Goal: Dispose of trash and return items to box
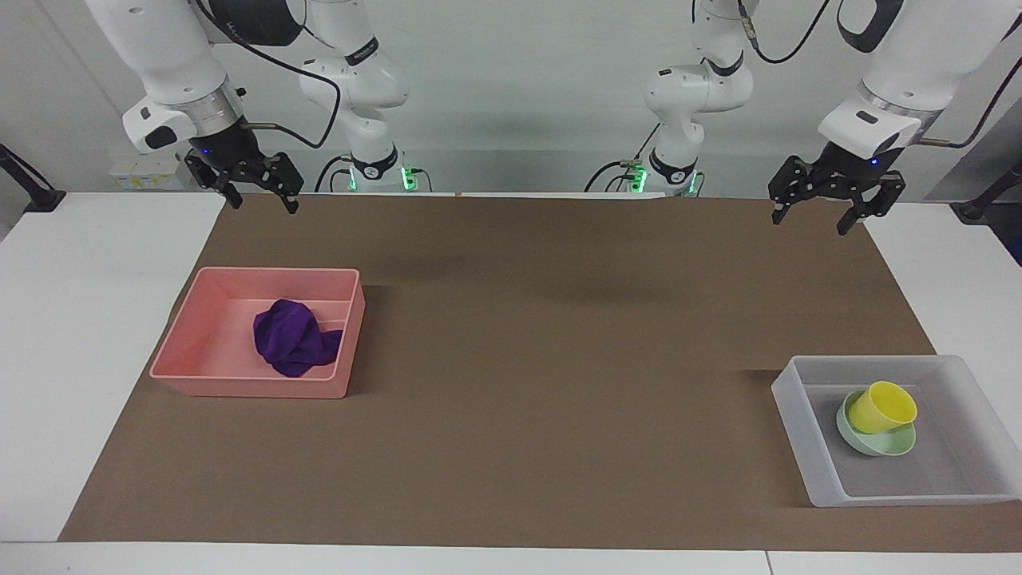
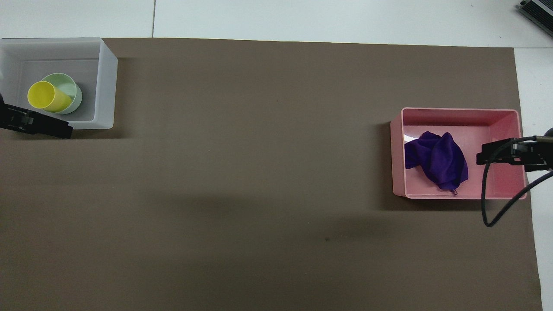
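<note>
Left hand hangs in the air high over the brown mat, well in from its edge nearest the robots, at the left arm's end of the bench. I read its fingers as spread wide, with nothing between them. From overhead only its dark tip shows, just at the near wall of the box.

Right hand hangs likewise high over the pink tray at the right arm's end, fingers apart and empty. Overhead, its tip covers part of the pink tray, but the facing view shows it raised well above the tray and touching nothing.

Purple rag lies bunched inside the pink tray, toward the wall that faces the bench's middle. The tray sits on the mat at the right arm's end.

Translucent box sits on the mat at the left arm's end, farther from the robots than the pink tray. Inside it I see the mint-green bowl resting on the floor of the box, and the yellow cup lying tilted in the bowl, mouth turned up and toward the left arm's end of the bench.

Rag and box are well apart, with bare mat between them.
</note>
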You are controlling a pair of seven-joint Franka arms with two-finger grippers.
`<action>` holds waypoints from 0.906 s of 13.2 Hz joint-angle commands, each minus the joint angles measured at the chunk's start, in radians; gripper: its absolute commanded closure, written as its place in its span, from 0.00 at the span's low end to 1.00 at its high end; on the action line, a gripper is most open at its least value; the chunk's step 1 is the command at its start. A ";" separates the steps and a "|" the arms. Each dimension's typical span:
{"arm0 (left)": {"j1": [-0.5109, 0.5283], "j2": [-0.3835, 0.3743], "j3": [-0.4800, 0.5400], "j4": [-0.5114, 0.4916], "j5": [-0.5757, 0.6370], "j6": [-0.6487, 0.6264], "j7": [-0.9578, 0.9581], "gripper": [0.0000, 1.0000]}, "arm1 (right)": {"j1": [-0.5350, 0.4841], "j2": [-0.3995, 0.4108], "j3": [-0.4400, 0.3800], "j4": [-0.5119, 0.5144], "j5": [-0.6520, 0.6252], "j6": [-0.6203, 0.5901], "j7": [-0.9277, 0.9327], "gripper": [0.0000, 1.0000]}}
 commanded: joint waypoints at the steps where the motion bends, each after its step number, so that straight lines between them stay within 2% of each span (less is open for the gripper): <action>1: -0.007 -0.022 0.005 -0.008 0.013 -0.025 -0.009 0.00 | -0.009 -0.021 0.006 -0.011 -0.034 0.010 -0.002 0.00; 3: -0.033 -0.046 0.045 -0.028 0.012 -0.046 -0.006 0.00 | -0.007 -0.021 0.008 -0.009 -0.048 0.011 -0.005 0.00; 9: -0.151 -0.059 0.152 -0.045 0.013 -0.062 -0.010 0.00 | -0.013 -0.023 0.006 -0.012 -0.030 0.011 0.010 0.00; 12: -0.141 -0.057 0.156 -0.054 0.012 -0.060 -0.007 0.00 | -0.015 -0.021 0.005 -0.012 -0.028 0.011 0.011 0.00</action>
